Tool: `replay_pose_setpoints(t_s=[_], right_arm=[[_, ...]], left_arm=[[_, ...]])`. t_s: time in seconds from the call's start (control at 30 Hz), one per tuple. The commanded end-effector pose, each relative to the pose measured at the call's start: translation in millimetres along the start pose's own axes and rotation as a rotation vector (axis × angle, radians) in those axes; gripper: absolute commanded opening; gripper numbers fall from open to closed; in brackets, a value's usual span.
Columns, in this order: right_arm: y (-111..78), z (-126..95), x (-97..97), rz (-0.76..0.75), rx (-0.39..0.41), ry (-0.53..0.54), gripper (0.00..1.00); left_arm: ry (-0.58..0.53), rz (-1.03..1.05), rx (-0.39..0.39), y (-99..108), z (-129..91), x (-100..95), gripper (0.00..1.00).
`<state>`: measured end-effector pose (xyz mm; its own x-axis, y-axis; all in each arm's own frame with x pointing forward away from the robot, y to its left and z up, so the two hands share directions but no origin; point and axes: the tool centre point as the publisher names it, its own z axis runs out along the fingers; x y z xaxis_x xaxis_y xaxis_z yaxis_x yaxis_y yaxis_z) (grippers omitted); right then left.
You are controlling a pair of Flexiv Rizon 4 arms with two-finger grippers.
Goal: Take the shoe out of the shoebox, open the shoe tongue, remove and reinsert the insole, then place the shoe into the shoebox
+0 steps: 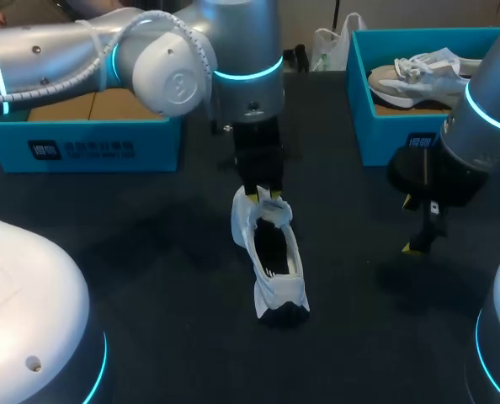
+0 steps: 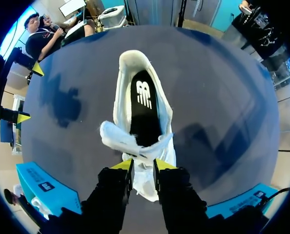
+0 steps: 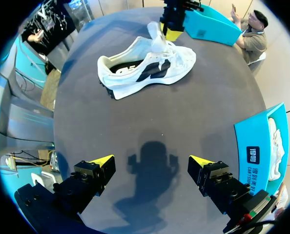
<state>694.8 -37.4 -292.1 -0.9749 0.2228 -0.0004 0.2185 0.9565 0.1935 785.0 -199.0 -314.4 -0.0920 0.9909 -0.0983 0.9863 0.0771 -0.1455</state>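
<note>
Left tool (image 2: pixel 143 165) clamps the shoe tongue (image 2: pixel 130 144) from above the toe, while right tool (image 3: pixel 151 161) hangs open, well apart.

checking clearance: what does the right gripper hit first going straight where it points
Likely the bare table straight ahead; the right gripper is open and the shoe lies beyond, off that line.

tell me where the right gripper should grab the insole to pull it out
Probably its heel end, coming down from above. The left gripper holds the tongue up, so the mouth of the shoe is open and the insole lies flat and exposed there; the open right gripper is free.
</note>
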Motion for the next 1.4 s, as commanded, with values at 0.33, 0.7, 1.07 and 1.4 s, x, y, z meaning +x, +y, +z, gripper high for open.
replay_pose_setpoints(t_s=[0.33, 0.7, 1.07, 1.4], right_arm=[[-0.3, 1, 0.9, 0.000, 0.001, -0.003, 1.00], [-0.3, 1, 0.9, 0.000, 0.001, -0.003, 1.00], [-0.3, 1, 0.9, 0.000, 0.001, -0.003, 1.00], [-0.3, 1, 0.9, 0.000, 0.001, -0.003, 1.00]], left_arm=[[-0.010, 0.012, 0.010, -23, 13, 18.6, 0.27], [-0.066, 0.005, -0.034, -14, 1, -3.8, 0.28], [-0.013, 0.062, -0.022, -22, 18, -11.9, 0.27], [0.033, 0.119, -0.018, -33, 23, -1.8, 0.25]])
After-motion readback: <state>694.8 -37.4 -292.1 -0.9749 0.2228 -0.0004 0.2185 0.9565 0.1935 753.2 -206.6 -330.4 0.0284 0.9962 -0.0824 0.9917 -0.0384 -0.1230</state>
